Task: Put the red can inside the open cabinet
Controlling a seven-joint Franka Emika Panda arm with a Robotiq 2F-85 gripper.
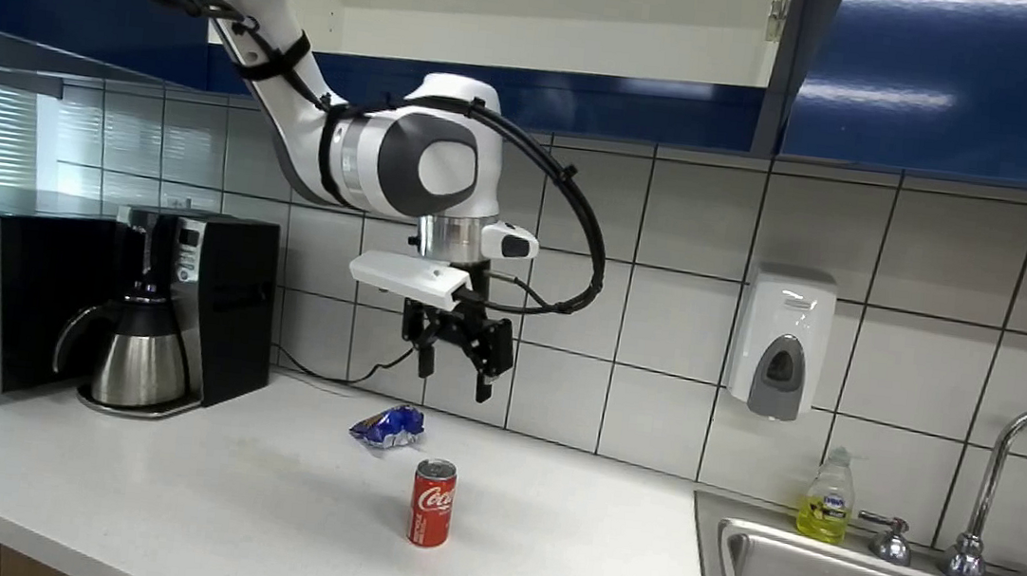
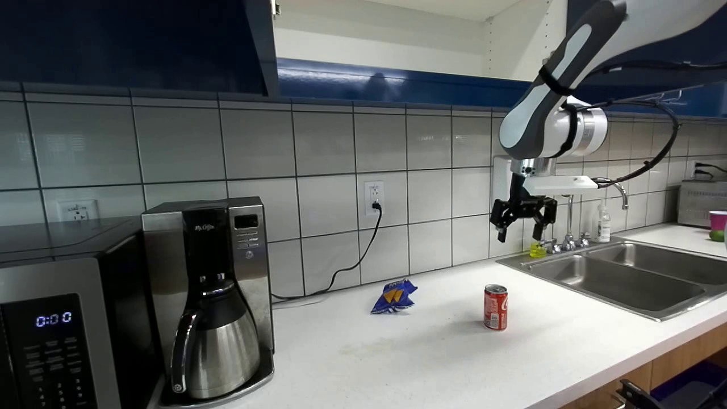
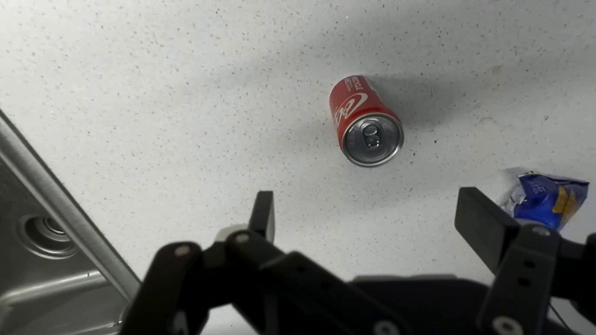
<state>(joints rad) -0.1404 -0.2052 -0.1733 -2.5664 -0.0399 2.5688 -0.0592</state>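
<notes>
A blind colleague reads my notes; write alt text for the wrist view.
A red can stands upright on a speckled pale counter, seen from above; the open, empty gripper shows at the bottom. A blue packet lies at right, part of a steel sink at lower left.

On the red cylindrical drink can with a silver top (image 1: 431, 508), large white script beginning "Coc" crosses the side, and smaller white capitals read "RECYCLE" in the wrist view. The black-and-silver coffee machine (image 2: 208, 250) bears "Mr. Coffee" in pale letters high on its black front. The black-and-silver microwave (image 2: 91, 309) shows "0:00" on its lit display (image 2: 54, 319). Small white print on the crumpled blue foil packet (image 3: 542, 204) looks like "150".
</notes>
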